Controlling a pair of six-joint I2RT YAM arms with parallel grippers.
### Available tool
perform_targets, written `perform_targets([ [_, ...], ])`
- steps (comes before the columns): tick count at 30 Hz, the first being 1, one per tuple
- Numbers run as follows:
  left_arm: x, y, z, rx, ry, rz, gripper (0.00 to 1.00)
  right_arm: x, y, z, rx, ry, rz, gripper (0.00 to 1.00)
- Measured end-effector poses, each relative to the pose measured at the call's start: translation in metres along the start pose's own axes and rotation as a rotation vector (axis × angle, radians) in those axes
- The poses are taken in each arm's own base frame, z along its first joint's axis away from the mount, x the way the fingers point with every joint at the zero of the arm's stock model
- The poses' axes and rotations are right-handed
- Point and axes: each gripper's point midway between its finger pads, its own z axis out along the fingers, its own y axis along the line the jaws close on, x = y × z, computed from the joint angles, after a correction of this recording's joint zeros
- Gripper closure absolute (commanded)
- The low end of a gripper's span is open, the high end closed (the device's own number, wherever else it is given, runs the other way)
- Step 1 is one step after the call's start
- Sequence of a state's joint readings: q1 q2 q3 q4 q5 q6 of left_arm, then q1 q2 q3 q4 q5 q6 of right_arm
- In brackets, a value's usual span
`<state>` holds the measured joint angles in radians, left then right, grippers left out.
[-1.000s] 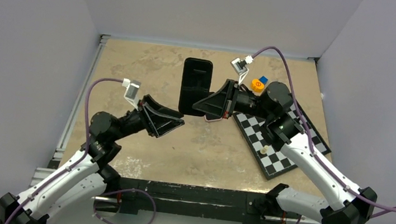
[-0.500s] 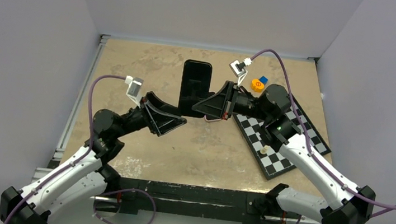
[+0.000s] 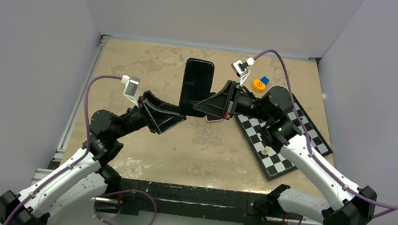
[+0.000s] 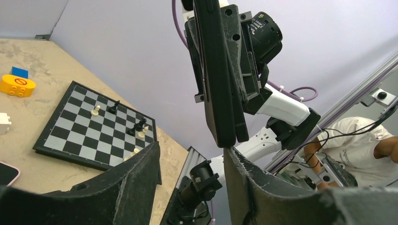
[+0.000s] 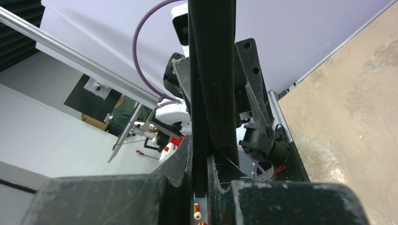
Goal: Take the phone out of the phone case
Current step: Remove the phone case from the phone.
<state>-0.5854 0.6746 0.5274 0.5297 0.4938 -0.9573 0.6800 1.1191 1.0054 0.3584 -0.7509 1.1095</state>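
My right gripper (image 3: 202, 105) is shut on the lower end of a black phone in its black case (image 3: 197, 83) and holds it upright above the table. In the right wrist view the cased phone (image 5: 212, 70) stands edge-on between the fingers of the right gripper (image 5: 201, 161), showing two black layers. My left gripper (image 3: 180, 119) is open just left of and below the phone's lower end. In the left wrist view the phone (image 4: 218, 70) hangs above the gap of the left gripper (image 4: 191, 157), its bottom corner close to the right finger (image 4: 244, 173); I cannot tell if they touch.
A chessboard (image 3: 286, 142) with a few pieces lies at the right. An orange brick (image 3: 258, 85) and a blue block (image 3: 264, 80) sit behind it. The left wrist view also shows the chessboard (image 4: 80, 136), the orange brick (image 4: 17, 86) and a white block (image 4: 3, 124).
My left gripper has risen slightly and come closer under the phone's lower end. The right gripper has kept the phone almost still.
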Motion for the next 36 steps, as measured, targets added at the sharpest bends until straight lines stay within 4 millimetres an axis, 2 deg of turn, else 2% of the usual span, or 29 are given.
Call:
perform_targets([
  [8, -0.008, -0.004, 0.000, 0.007, -0.036, 0.014, 0.37, -0.001, -0.008, 0.001, 0.018, -0.033, 0.066, 1.00],
  [10, -0.009, -0.002, 0.002, 0.006, -0.044, 0.015, 0.39, -0.001, -0.013, 0.001, 0.031, -0.042, 0.091, 1.00],
  [13, -0.010, 0.004, 0.007, -0.005, -0.053, 0.005, 0.48, 0.000, -0.017, 0.002, 0.040, -0.046, 0.115, 1.00],
  [17, -0.012, 0.006, 0.011, 0.002, -0.062, -0.001, 0.46, -0.003, -0.023, 0.002, 0.056, -0.072, 0.139, 1.00],
  [20, -0.014, 0.003, 0.012, 0.014, -0.072, 0.006, 0.40, -0.005, -0.020, 0.003, 0.046, -0.080, 0.144, 1.00],
  [26, -0.016, -0.001, 0.009, 0.031, -0.085, 0.017, 0.38, -0.007, -0.012, 0.004, 0.018, -0.089, 0.158, 1.00],
  [31, -0.015, -0.002, 0.008, 0.037, -0.089, 0.021, 0.41, -0.009, -0.009, 0.004, 0.007, -0.094, 0.163, 1.00],
  [36, -0.013, 0.003, 0.010, 0.027, -0.082, 0.015, 0.51, -0.011, -0.004, 0.004, -0.013, -0.101, 0.160, 1.00],
])
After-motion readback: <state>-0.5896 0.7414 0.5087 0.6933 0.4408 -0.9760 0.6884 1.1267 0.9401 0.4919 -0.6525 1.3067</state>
